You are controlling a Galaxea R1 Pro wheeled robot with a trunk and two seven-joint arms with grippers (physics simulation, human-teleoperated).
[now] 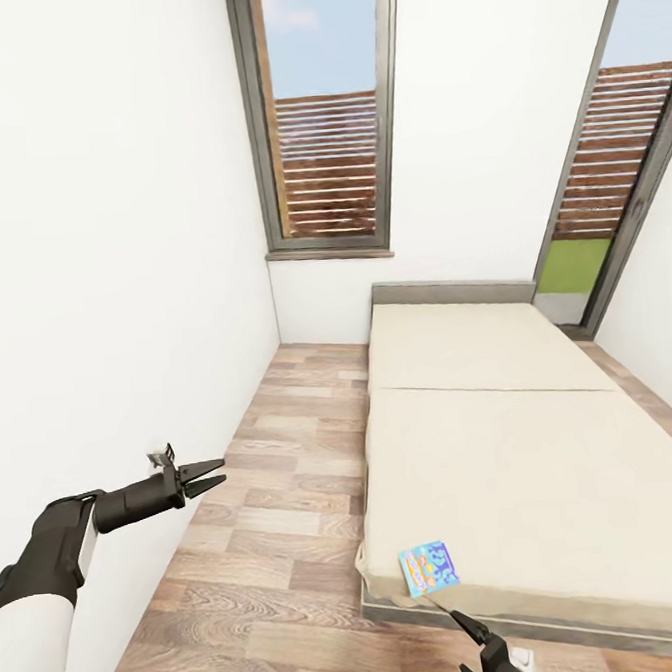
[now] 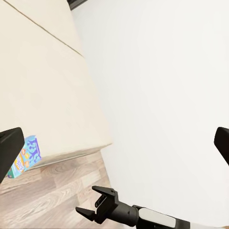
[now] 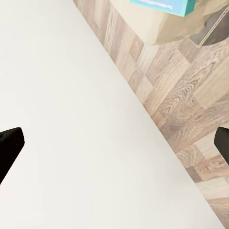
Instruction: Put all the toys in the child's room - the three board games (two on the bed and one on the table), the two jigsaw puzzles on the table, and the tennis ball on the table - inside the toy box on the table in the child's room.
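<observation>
The left gripper (image 1: 214, 477) hangs over the wood floor (image 1: 280, 540) close to the white wall (image 1: 109, 242); in the head view its two fingers (image 1: 200, 472) look only slightly parted, while in its own wrist view the tips (image 2: 9, 143) sit at opposite edges with nothing between them, so it stands open and empty. Beyond those fingers, across the floor, lies the bed (image 1: 505, 464), and on its near corner rests the small blue board game (image 1: 429, 567), flat on the beige cover and well apart from the left fingers. The right gripper (image 1: 480, 647) sits low, just short of that corner, the blue box a little ahead of its tips. Its wrist view shows both fingertips (image 3: 10, 143) far apart, holding nothing, with wall and floor between them and the box (image 3: 164, 5) ahead. Behind the bed stand two tall windows (image 1: 326, 116).
</observation>
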